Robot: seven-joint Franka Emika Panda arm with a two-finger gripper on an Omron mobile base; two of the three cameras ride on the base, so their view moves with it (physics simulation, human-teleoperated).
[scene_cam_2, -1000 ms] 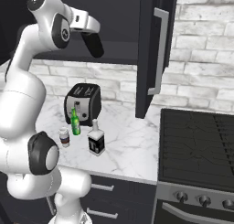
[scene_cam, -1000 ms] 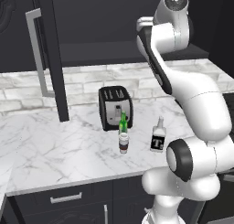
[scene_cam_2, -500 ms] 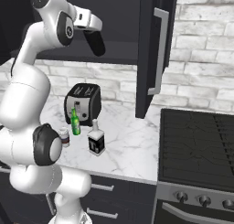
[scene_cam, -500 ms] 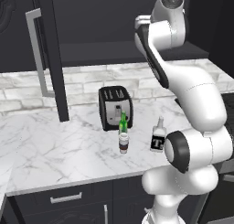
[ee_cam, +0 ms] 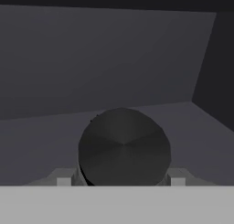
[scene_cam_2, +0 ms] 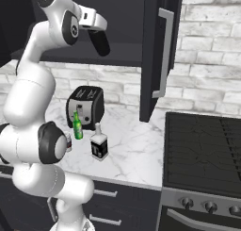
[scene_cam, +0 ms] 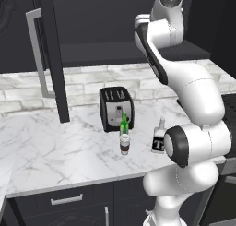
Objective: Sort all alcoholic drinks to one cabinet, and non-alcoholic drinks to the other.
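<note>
My gripper is raised in front of the open wall cabinet and is shut on the black flask, which points slantwise down. In the hand view the flask shows end-on between my fingertips, with the dark cabinet interior behind it. On the counter below, in front of the toaster, stand the green beer bottle, the white coffee cup and the squat pale bottle with a black label.
A black-and-silver toaster sits at the back of the marble counter. Open cabinet doors hang at the left and at the right. A black stove adjoins the counter on the right.
The arm has shifted a little and carried the flask slightly to the right, toward the cabinet opening. The bottles and the cup have stayed in place.
</note>
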